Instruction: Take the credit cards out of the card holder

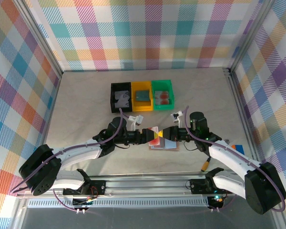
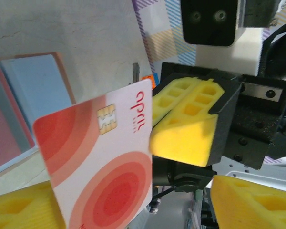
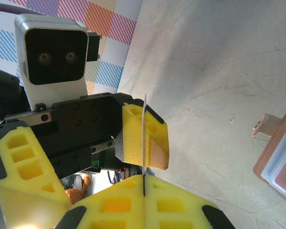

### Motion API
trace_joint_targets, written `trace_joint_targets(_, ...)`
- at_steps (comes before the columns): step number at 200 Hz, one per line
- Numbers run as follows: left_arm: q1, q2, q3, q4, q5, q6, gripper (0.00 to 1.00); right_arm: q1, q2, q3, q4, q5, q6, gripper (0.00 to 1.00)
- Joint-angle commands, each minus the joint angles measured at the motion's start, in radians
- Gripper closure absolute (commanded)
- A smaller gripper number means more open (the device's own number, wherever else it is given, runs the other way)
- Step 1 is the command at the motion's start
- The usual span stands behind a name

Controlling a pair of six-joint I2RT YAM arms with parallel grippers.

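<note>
Card [image 2: 100, 162] is clamped in the shut right pincer [image 3: 144, 191] over the open holder [image 2: 38, 90] on the table [image 1: 86, 105]; left pincer [image 2: 133, 205], wide around it, is best closed flat on both faces before the right is opened.

Robot lab test cell, plaid-printed backdrop walls [image 1: 148, 33], aluminium frame rails [image 1: 148, 181], marble-look table [image 1: 86, 105], two bolted arms [image 1: 81, 152]

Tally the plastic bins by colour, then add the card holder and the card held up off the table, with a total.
Black bin: 1
Yellow bin: 1
Green bin: 1
Card holder: 1
Credit card, red-orange circles, held up: 1
Total: 5
</note>
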Motion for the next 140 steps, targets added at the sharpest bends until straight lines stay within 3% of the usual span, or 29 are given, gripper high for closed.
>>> trace_joint_targets(1, 0.006, -0.011, -0.014, 0.077, 0.025, -0.013, 0.29, 0.007, 0.001, 0.01, 0.039, -0.031, 0.001, 1.0)
trace_joint_targets(80, 0.007, -0.023, -0.037, 0.112, 0.026, -0.032, 0.5, 0.007, 0.023, 0.012, 0.038, -0.021, -0.015, 1.0)
trace_joint_targets(140, 0.007, -0.04, -0.038, 0.077, 0.013, -0.02, 0.6, 0.007, 0.024, 0.019, 0.031, -0.013, -0.018, 1.0)
